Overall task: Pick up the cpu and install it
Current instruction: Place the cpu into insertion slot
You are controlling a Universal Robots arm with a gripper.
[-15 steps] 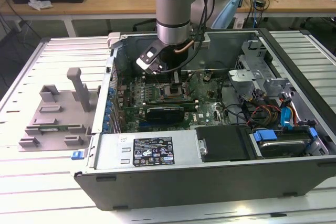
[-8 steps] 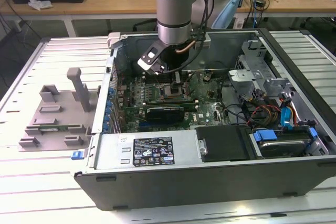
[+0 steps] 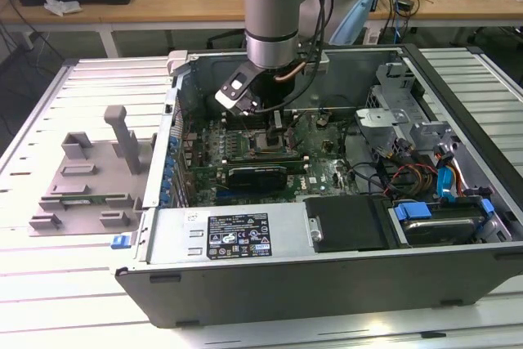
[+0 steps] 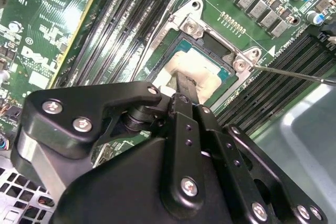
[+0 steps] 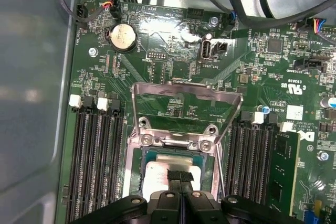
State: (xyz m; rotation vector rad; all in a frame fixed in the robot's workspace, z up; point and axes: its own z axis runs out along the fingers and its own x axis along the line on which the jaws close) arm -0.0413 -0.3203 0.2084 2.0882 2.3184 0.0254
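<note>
Reaching straight down from the top of the exterior view, the arm (image 3: 274, 14) stands upright inside the open computer case (image 3: 286, 300); the case lies on its side on a slatted table (image 3: 49, 300); a grey plastic tray (image 3: 82, 173) sits on the table at the exterior view's left, well apart from the arm. Within the case the green motherboard (image 5: 173, 66) lies flat; a black card (image 3: 257, 173) stands beside the socket; memory slots (image 5: 97, 166) flank it. The socket's metal load plate (image 5: 184, 94) is tilted up, leaving the socket uncovered; the cpu (image 5: 157, 179) lies flat in it. The gripper (image 5: 179, 176) hangs directly over the chip, its two fingers pressed together with no gap, tips at the silver top rather than clasped around it.
</note>
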